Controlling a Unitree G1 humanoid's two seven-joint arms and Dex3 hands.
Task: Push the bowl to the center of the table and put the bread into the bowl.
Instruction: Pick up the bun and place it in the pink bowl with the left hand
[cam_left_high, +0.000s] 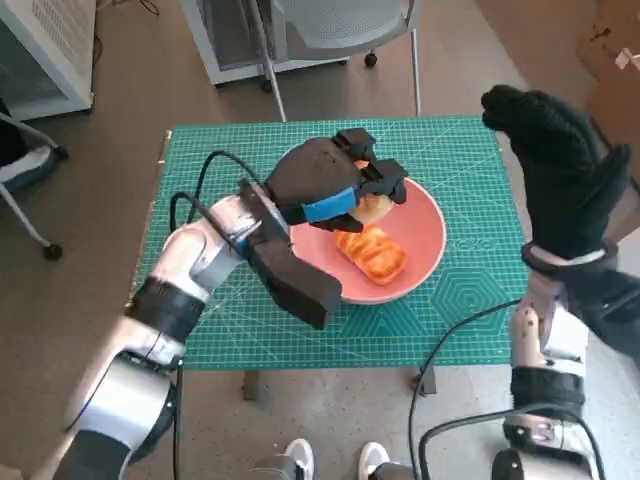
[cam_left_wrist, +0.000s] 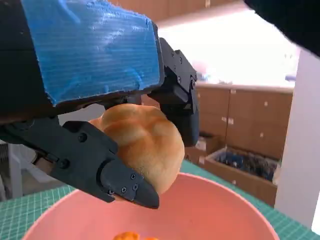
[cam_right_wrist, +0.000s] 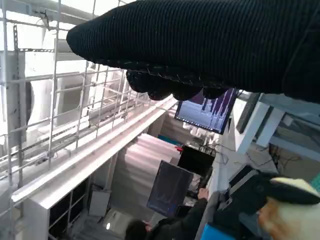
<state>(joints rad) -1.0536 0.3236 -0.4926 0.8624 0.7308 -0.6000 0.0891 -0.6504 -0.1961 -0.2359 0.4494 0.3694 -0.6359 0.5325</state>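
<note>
The pink bowl (cam_left_high: 425, 235) stands near the middle of the green mat (cam_left_high: 460, 310). A glazed pastry (cam_left_high: 372, 254) lies inside it. Over the bowl's far-left side my left hand (cam_left_high: 335, 180) holds a round bread roll (cam_left_high: 374, 208). The left wrist view shows the golden roll (cam_left_wrist: 142, 142) gripped between black fingers (cam_left_wrist: 117, 177) just above the bowl (cam_left_wrist: 210, 210). My right hand (cam_left_high: 560, 165) is raised high at the table's right edge, holding nothing, with its fingers together and only the thumb apart.
A grey chair (cam_left_high: 330, 30) stands behind the table. White furniture (cam_left_high: 45, 50) is at the far left. In the right wrist view a monitor (cam_right_wrist: 207, 110) and wire racks (cam_right_wrist: 60, 115) show, with a person (cam_right_wrist: 165, 227) seated below.
</note>
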